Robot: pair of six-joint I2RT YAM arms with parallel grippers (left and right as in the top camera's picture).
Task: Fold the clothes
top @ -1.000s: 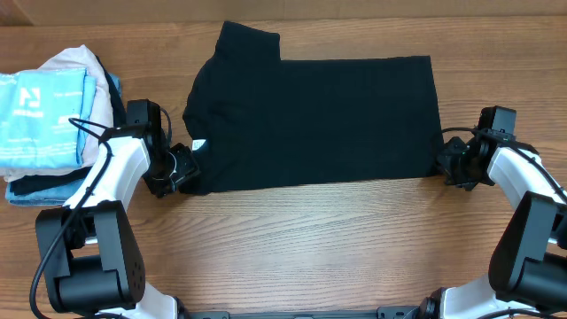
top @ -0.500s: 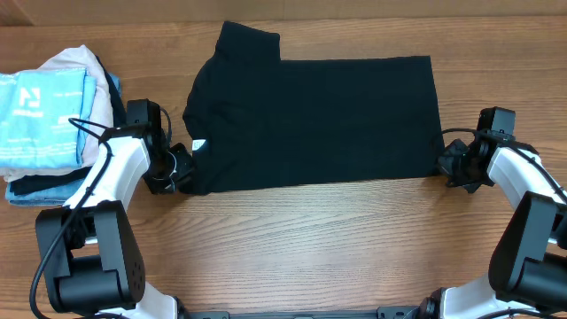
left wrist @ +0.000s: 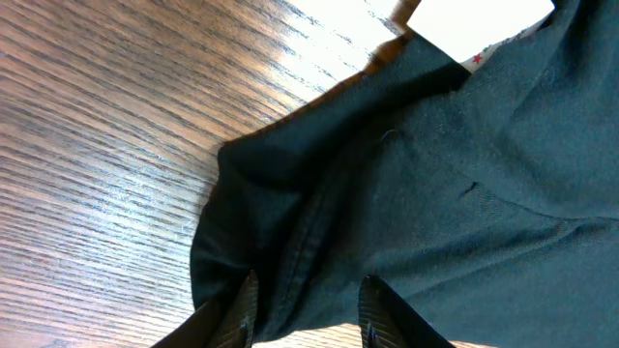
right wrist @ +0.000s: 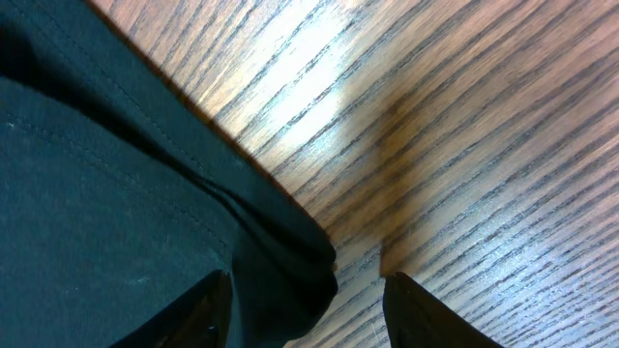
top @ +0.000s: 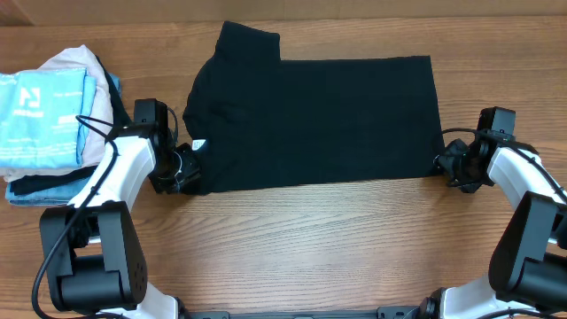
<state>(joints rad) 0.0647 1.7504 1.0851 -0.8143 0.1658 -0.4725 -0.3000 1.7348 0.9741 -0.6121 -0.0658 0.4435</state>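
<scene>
Lying flat — blk shirt (top: 319,120), corners bunched.

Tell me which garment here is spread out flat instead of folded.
The black shirt, lying open across the middle of the table. The light blue top and the pink garment under it sit folded in a stack at the left edge.

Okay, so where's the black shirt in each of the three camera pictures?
Overhead: black shirt spread across the upper middle of the table.
Left wrist: black shirt fills the right and bottom.
Right wrist: black shirt fills the left and bottom left.
Shared landmark: the table's wood grain beside the cloth.
</scene>
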